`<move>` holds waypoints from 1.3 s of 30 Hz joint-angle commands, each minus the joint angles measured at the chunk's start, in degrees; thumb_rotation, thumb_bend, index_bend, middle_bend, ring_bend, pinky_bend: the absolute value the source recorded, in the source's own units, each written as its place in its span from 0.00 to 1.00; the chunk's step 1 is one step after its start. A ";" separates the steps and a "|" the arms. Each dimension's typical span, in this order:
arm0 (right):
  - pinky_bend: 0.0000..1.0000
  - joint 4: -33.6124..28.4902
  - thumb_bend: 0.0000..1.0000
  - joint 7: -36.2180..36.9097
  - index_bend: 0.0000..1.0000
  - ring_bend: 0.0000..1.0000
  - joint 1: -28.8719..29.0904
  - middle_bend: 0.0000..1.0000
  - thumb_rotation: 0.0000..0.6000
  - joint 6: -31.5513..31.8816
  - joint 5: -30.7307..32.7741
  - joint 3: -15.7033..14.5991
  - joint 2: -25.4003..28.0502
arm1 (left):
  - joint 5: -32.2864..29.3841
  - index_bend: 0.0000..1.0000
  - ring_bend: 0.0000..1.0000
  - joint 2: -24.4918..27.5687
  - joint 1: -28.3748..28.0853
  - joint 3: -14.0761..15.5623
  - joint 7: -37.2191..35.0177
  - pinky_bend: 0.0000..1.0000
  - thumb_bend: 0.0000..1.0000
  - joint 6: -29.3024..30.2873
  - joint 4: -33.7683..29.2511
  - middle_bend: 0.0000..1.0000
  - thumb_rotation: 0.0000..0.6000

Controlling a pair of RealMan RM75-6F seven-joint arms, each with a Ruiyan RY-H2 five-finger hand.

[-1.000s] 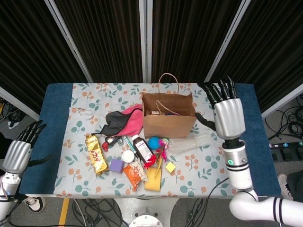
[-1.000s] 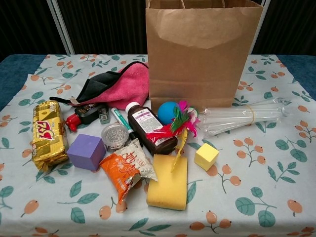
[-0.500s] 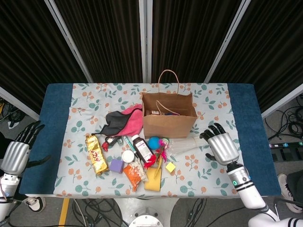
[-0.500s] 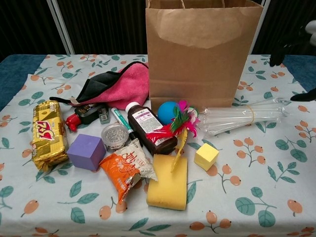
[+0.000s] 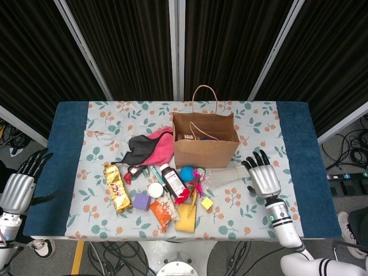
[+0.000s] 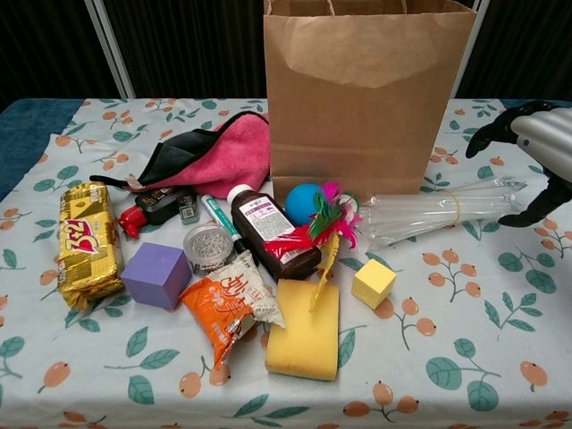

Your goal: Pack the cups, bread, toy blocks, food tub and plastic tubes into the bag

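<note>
Floral tablecloth [image 5: 109,123]; creased paper bag [image 6: 368,94]

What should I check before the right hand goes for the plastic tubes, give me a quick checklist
1. Right hand holds nothing, fingers apart: ok.
2. Right hand lined up with the plastic tubes: ok, it hovers at their right end, not yet gripping.
3. Tubes bundled so they lift together: ok, a band wraps them near the right end.
4. Tubes free of clutter: not ok, their left end sits against the feather toy.
5. Bag upright with mouth open: ok in the head view.
6. Room left in the bag: cannot tell, some items already lie inside.
7. Left hand out of the way: ok, off the table's left edge.
</note>
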 commanded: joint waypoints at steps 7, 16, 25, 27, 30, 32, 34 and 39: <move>0.01 7.74 0.00 -0.06 0.27 0.08 1.21 0.24 1.00 -3.07 2.28 2.89 -6.11 | 0.24 0.13 0.08 -0.20 -0.08 0.21 0.37 0.20 0.03 -0.20 0.09 0.15 1.00; 0.01 10.60 0.00 -2.91 0.27 0.11 2.85 0.27 1.00 -6.35 5.25 4.63 -8.48 | -0.08 0.13 0.08 -0.35 -0.18 -0.04 -0.47 0.20 0.03 -0.32 0.60 0.15 1.00; 0.04 12.49 0.01 -5.92 0.34 0.18 3.47 0.33 1.00 -8.10 7.54 4.85 -9.61 | -0.10 0.13 0.08 -0.52 -0.15 -0.02 -1.61 0.20 0.03 -0.22 1.14 0.16 1.00; 0.05 12.90 0.04 -6.70 0.36 0.19 3.55 0.35 1.00 -8.13 7.84 4.81 -10.00 | -0.02 0.13 0.08 -0.46 -0.21 -0.12 -1.95 0.20 0.03 -0.04 1.08 0.15 1.00; 0.09 13.23 0.07 -7.15 0.43 0.23 3.55 0.40 1.00 -7.96 7.76 4.66 -10.39 | 0.13 0.13 0.08 -0.38 -0.18 -0.12 -1.80 0.20 0.03 0.22 0.98 0.16 1.00; 0.12 13.21 0.09 -7.16 0.47 0.26 3.47 0.43 1.00 -7.53 7.38 4.59 -10.41 | 0.17 0.13 0.08 -0.30 -0.11 -0.04 -1.83 0.20 0.03 0.28 0.83 0.15 1.00; 0.16 12.83 0.12 -7.55 0.52 0.31 3.34 0.46 1.00 -6.85 7.00 4.57 -10.15 | 0.20 0.13 0.08 -0.19 -0.08 0.07 -2.03 0.20 0.03 0.19 0.57 0.15 1.00; 0.21 9.08 0.18 -6.96 0.58 0.35 2.64 0.50 1.00 -5.08 5.25 4.43 -7.69 | 0.33 0.13 0.08 -0.20 -0.12 0.11 -1.84 0.20 0.03 0.22 0.09 0.15 1.00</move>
